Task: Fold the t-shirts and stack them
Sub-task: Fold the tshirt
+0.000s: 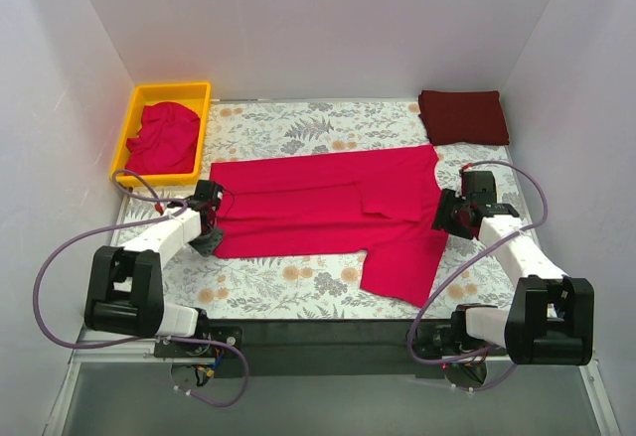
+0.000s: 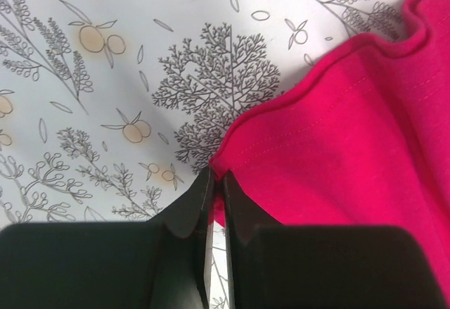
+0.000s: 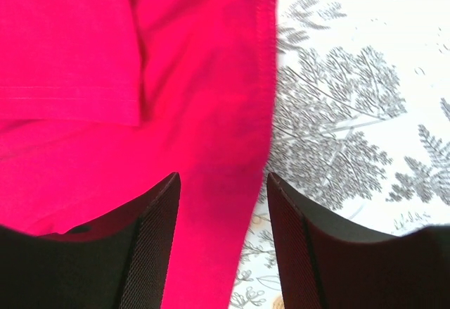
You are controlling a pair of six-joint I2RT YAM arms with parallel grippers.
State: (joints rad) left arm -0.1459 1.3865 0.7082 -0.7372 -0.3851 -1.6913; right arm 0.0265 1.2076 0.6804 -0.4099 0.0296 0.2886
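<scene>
Lying spread on the floral surface (image 1: 268, 292), the crimson t-shirt (image 1: 318, 203) has its left hem corner clamped in the left end effector (image 2: 216, 175). The right end effector (image 3: 221, 182), jaws apart, straddles the opposite edge; it should close before both lift together, keeping the cloth taut.

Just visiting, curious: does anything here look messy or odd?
The spread crimson shirt lies lopsided, with one flap jutting near-right. The crumpled shirt sits bunched in the yellow tray. The maroon shirt is neatly folded.
</scene>
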